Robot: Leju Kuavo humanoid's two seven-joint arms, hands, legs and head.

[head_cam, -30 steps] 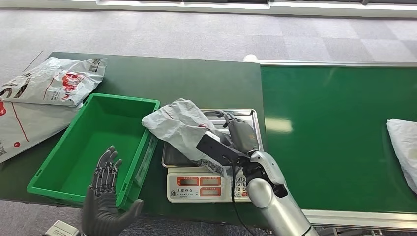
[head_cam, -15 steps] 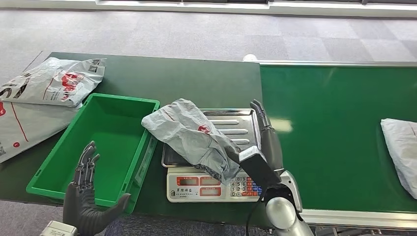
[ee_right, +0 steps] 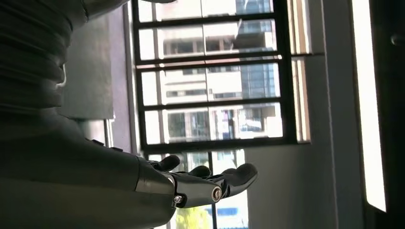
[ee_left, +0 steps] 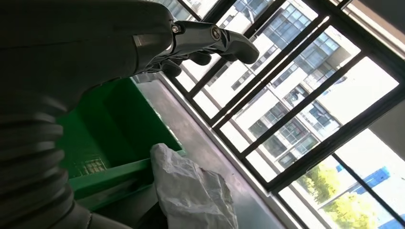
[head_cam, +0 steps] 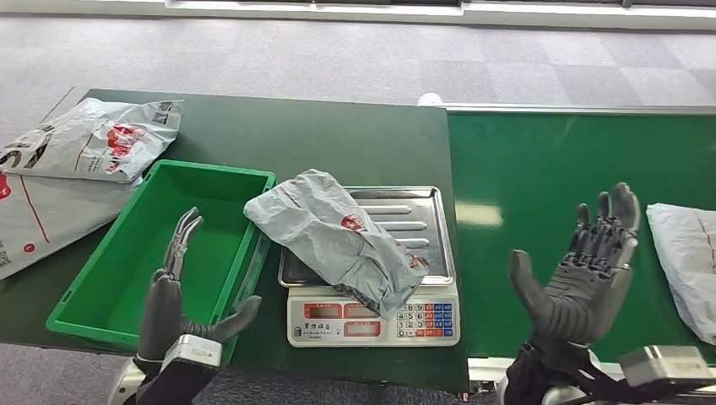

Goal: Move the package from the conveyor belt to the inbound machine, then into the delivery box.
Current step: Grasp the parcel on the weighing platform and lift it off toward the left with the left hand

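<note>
1. The grey package [head_cam: 338, 240] lies across the steel tray of the inbound machine [head_cam: 371, 321], a weighing scale. One end spills over the tray's left edge onto the rim of the green delivery box [head_cam: 93, 316], and the other droops toward the keypad.
2. The right hand [head_cam: 578, 278] hovers over the conveyor belt [head_cam: 540, 169] with its fingers spread and nothing in it. It sits well apart from the package.
3. The left hand [head_cam: 173, 287] hangs above the near part of the delivery box, fingers apart and holding nothing. Its wrist view shows the package's pale end [ee_left: 191, 188] just past the box's green wall.
4. By my read the weighing stop is done, and the step in hand is the lift into the box.
5. To do it well, the left hand should reach for the overhanging end, the nearest slack plastic, and take a full fold of it.
6. The bag looks soft and saggy, so a thin pinch may slip.
7. The hand should lift before pulling sideways, so the far end clears the tray lip and doesn't drag the scale.
8. The release belongs over the middle of the box, not over the rim.
9. A second package [head_cam: 688, 261] waits on the belt at right, and more bags [head_cam: 89, 139] lie on the table [head_cam: 338, 135] at left. All of them can stay put.
</note>
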